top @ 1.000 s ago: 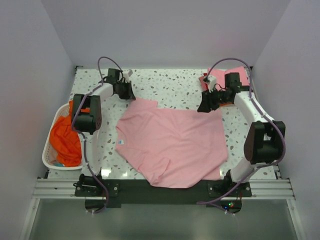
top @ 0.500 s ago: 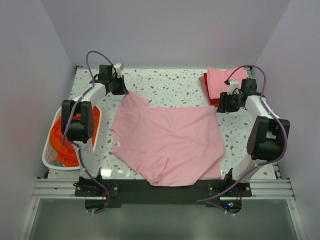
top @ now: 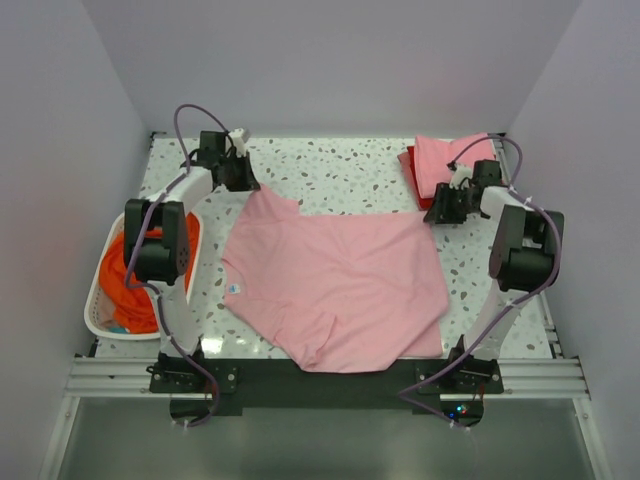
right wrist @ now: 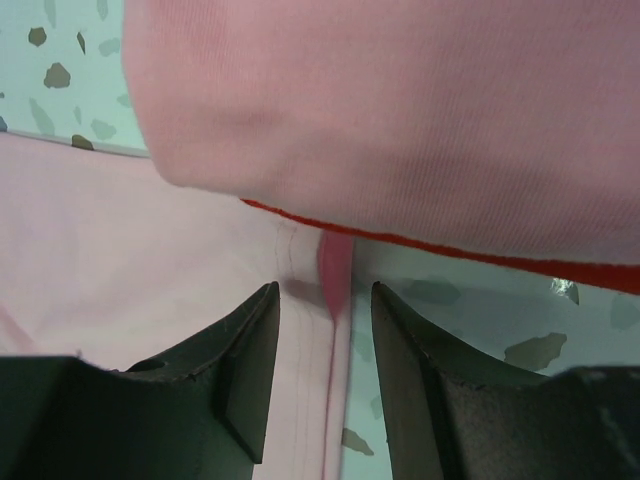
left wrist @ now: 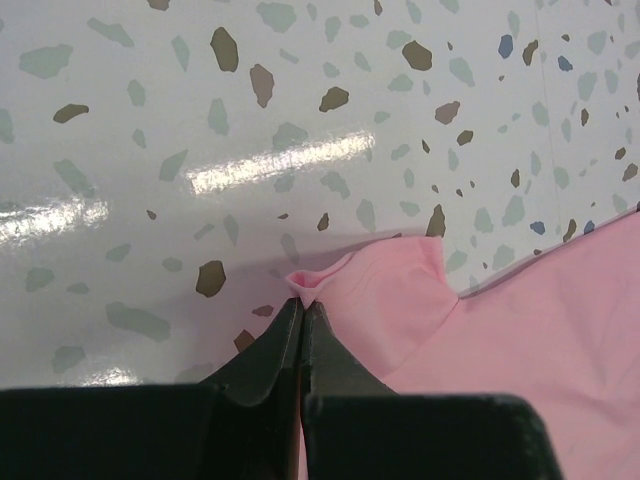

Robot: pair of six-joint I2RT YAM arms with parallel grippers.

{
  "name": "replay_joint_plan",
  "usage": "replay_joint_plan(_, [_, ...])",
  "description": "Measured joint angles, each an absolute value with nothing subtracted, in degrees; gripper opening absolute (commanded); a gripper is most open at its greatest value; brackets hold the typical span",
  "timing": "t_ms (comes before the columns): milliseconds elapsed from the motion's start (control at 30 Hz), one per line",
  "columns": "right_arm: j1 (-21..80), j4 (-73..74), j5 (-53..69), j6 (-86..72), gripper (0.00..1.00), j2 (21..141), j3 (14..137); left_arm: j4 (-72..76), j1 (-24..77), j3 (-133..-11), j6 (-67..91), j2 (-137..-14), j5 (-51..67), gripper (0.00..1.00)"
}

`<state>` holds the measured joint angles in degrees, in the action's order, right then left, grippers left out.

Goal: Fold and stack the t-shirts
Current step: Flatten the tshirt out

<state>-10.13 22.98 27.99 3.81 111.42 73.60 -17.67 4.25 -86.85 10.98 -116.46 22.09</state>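
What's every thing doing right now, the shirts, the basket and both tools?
big pink t-shirt: spread flat on the table, one corner pinched
left tool: shut on that corner
right tool: open, straddling the shirt's edge
folded pink t-shirt: folded, top of the stack
red t-shirt: folded, underneath it
orange t-shirt: crumpled in the basket
basket: upright, holding clothes

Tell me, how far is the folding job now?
Done: a folded pink shirt lies on a red shirt at the far right. In hand: the spread pink shirt, its corner pinched by the left end effector; the right end effector is open over its edge. Left: the orange shirt in the basket.
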Motion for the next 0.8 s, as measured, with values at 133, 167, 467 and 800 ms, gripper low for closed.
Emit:
replay_joint_plan(133, [-10.1, 19.3, 28.0, 1.2, 0.45, 112.3, 73.1, -17.7, 4.3, -86.8, 11.1, -116.5, 22.5, 0.0])
replay_joint_plan(167, [-10.1, 18.2, 28.0, 0.6, 0.45, 112.4, 72.7, -17.7, 4.3, -86.8, 11.2, -116.5, 22.6, 0.0])
replay_joint_plan(467, [-9.5, 11.1, 29.5, -2.6, 0.38, 113.3, 70.5, -17.7, 4.3, -86.8, 11.4, -116.5, 22.6, 0.0])
replay_joint_plan(800, [-9.3, 9.8, 30.0, -2.7, 0.02, 113.4, 69.2, -17.7, 4.3, -86.8, 11.4, -116.5, 22.7, 0.0])
